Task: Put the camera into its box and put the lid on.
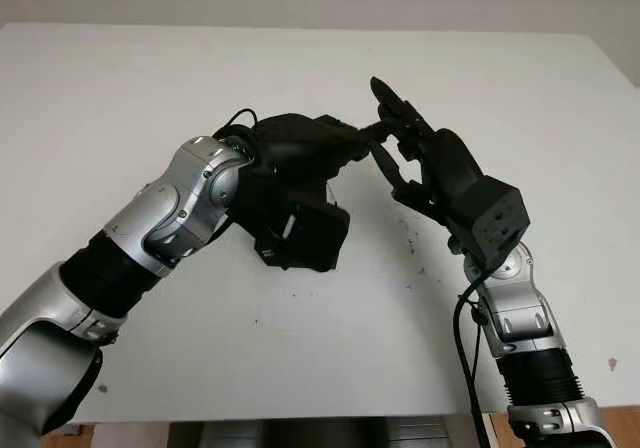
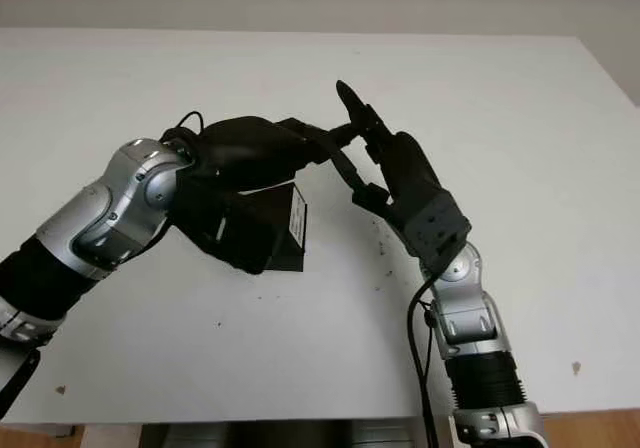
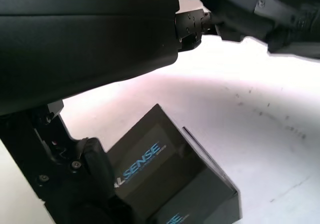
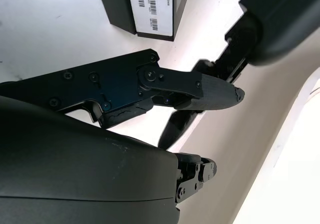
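A black box (image 1: pixel 305 233) with its lid on stands on the white table (image 1: pixel 120 78); it carries blue lettering on the lid (image 3: pixel 165 169) and a white barcode label (image 4: pixel 156 4) on one side. My left hand (image 1: pixel 350 143) is open and hovers just above the box, its fingers stretched to the right. My right hand (image 1: pixel 398 136) is open too, raised over the table to the right of the box with fingers pointing up and away. The fingertips of both hands meet in the air; whether they touch I cannot tell.
The table's front edge (image 1: pixel 300 416) runs along the bottom, close to both arms. A few dark specks (image 1: pixel 412 238) mark the surface right of the box. The table's right edge (image 1: pixel 615 68) slants away at the far right.
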